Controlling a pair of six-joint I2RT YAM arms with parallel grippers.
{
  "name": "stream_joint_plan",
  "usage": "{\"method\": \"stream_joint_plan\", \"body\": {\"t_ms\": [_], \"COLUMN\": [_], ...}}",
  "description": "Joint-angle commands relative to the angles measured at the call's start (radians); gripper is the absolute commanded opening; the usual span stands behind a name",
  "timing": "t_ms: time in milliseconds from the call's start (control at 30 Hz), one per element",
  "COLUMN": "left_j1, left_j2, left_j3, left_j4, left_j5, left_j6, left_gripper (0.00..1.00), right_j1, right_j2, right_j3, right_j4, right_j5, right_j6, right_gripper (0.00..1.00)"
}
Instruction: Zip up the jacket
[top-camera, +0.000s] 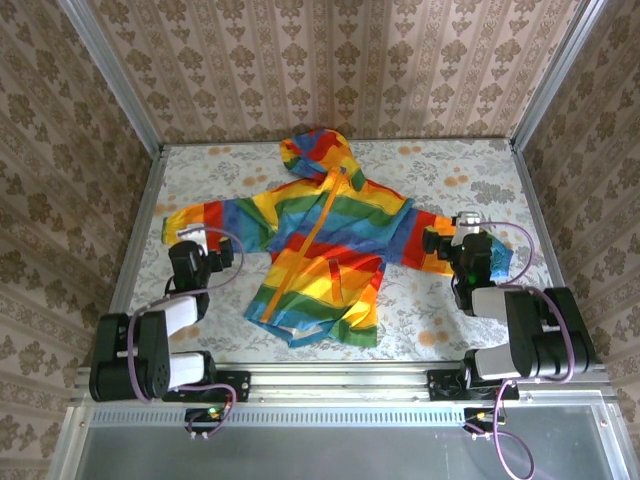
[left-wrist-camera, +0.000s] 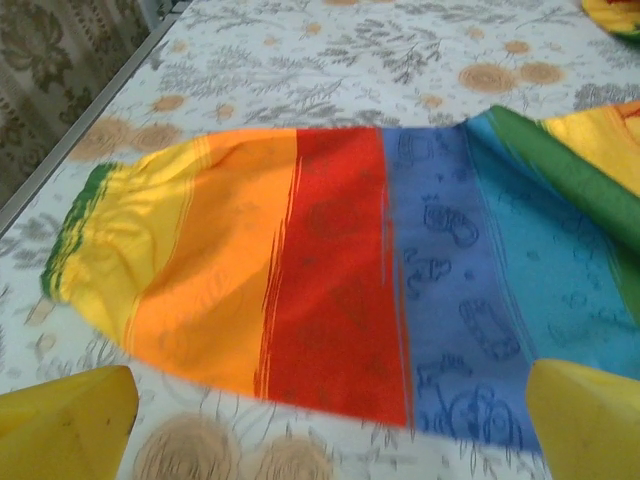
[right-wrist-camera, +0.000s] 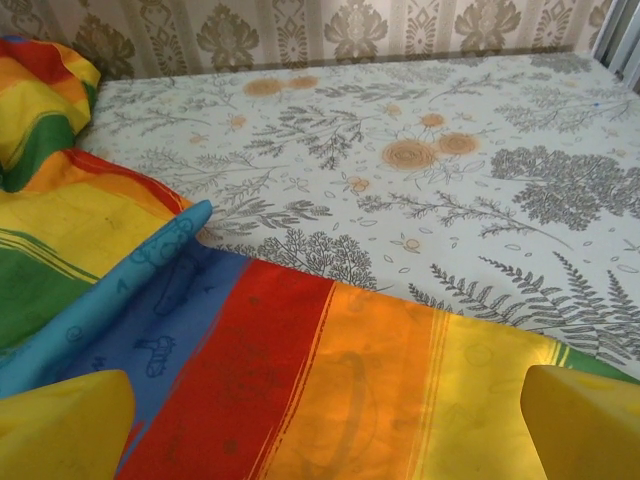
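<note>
Damask-wallpaper walls (top-camera: 400, 60) box in a floral-print table (top-camera: 440, 310). The rainbow-striped hooded child's jacket (top-camera: 320, 250) lies flat between both grippers, sleeves spread.

Left gripper (left-wrist-camera: 325, 420): yellow fingers wide apart, holding nothing, left-hand sleeve (left-wrist-camera: 330, 290) just ahead and below. Right gripper (right-wrist-camera: 322, 425): same, spread and empty over the right-hand sleeve (right-wrist-camera: 330, 380).

Risk: closing here pinches sleeve cloth, then drags and bunches the jacket. The orange zipper (top-camera: 318, 235) sits well inboard of both grippers, and its slider is too small to locate. Folded hem corner (top-camera: 290, 325) nearer the left gripper may snag.
</note>
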Motion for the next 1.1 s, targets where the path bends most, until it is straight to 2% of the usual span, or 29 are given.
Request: {"method": "stream_joint_plan", "body": {"t_ms": [0,67,100,300,533,1067], "left_j1": [0.016,0.017,0.017,0.022,0.007,0.002], "left_j2": [0.059,0.091,0.113,0.258,0.255,0.256], "left_j3": [0.092,0.122,0.126,0.090,0.092,0.108], "left_j4": [0.070,0.060,0.080,0.286,0.278,0.250], "left_j5": [0.073,0.093,0.100,0.123,0.087,0.107], "left_j6": [0.047,0.074,0.085,0.102,0.109,0.126], "left_gripper": [1.00,1.00,1.00,1.00,1.00,1.00], "right_j1": [-0.007,-0.007,-0.007,-0.004,-0.001,0.010], "right_j2": [0.078,0.112,0.099,0.106,0.106,0.108], "right_j3": [0.035,0.059,0.087,0.113,0.114,0.118], "right_j4": [0.100,0.090,0.010,-0.019,-0.019,-0.025], "right_j5": [-0.018,-0.022,-0.021,-0.031,-0.026,-0.005], "right_j6": [0.000,-0.003,-0.002,-0.008,-0.010,-0.018], "right_gripper": [1.00,1.00,1.00,1.00,1.00,1.00]}}
